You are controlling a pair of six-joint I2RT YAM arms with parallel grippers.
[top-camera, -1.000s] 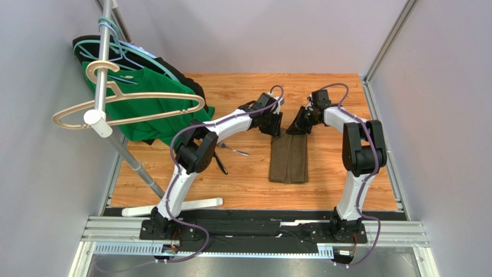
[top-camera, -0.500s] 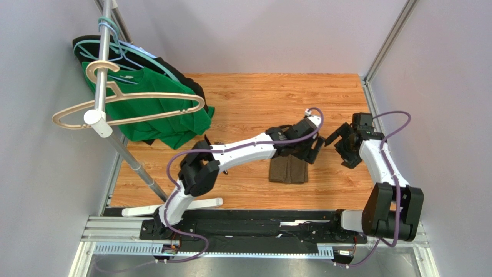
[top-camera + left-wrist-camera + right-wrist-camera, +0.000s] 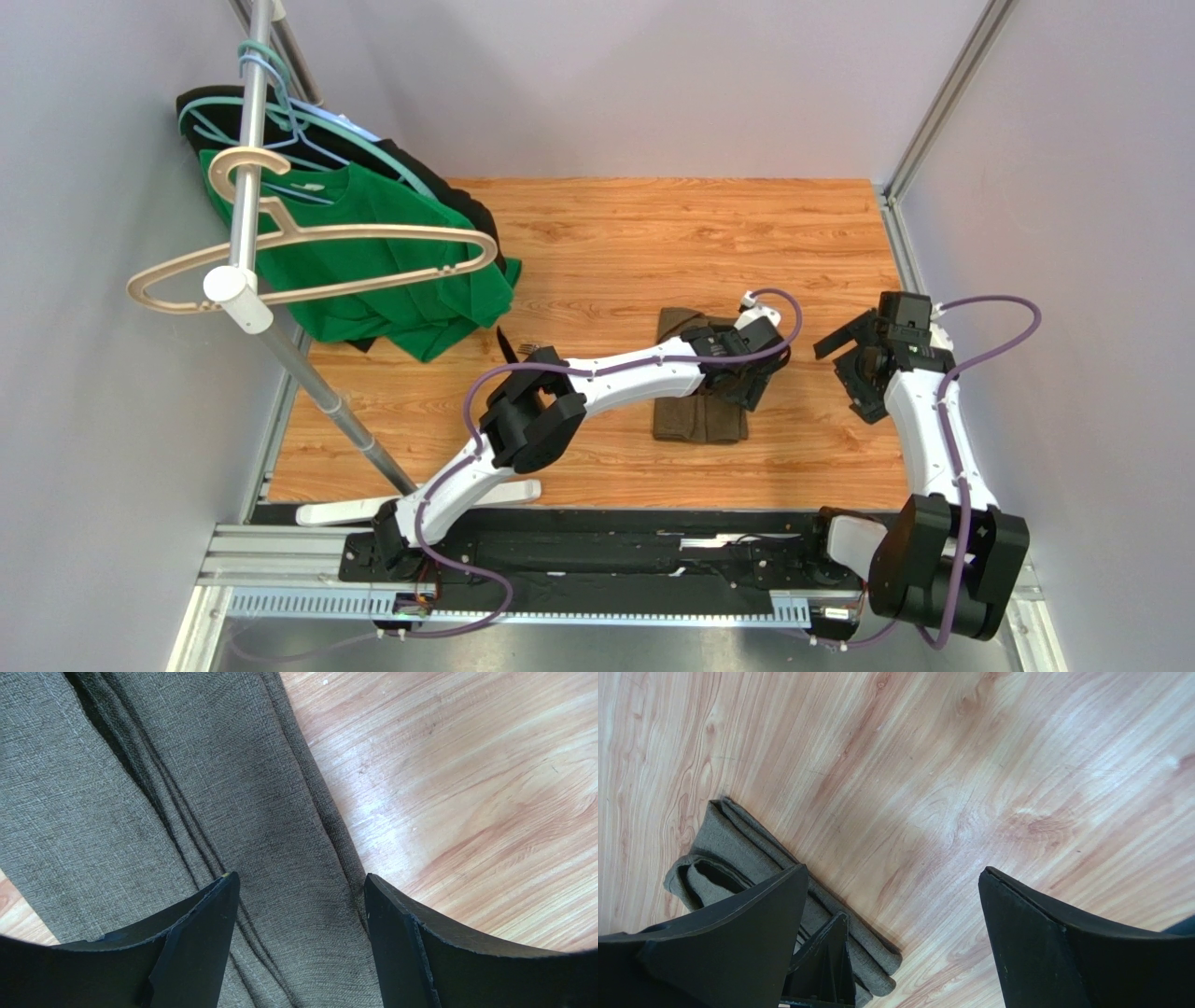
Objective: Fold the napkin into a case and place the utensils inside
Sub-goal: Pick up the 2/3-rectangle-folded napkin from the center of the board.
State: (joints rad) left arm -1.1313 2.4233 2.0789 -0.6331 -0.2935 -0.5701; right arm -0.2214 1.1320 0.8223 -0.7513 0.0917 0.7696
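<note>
The olive-brown napkin (image 3: pixel 697 420) lies folded into a narrow strip, mid-table. My left gripper (image 3: pixel 752 381) hovers over the strip's right half, jaws open. In the left wrist view the gripper (image 3: pixel 298 876) straddles the napkin (image 3: pixel 140 798), whose creased folds run between the fingers (image 3: pixel 200 941) with nothing pinched. My right gripper (image 3: pixel 854 367) stands open to the napkin's right, apart from it. Its wrist view shows the gripper (image 3: pixel 894 870) over bare wood, with the napkin's (image 3: pixel 731 840) layered end at lower left. The utensils lie mostly hidden under my left arm; one dark tip (image 3: pixel 529 350) peeks out.
A clothes rack stands at the left, carrying a green shirt (image 3: pixel 407 301), a black garment (image 3: pixel 470 210) and a beige plastic hanger (image 3: pixel 309 245). Its white foot (image 3: pixel 463 497) rests near the table's front edge. Walls and metal rails (image 3: pixel 919 301) close in the table.
Both grippers opened. My left arm stretched right and nearer, coming over the napkin's right side. My right arm swung away from the napkin toward the right wall.
</note>
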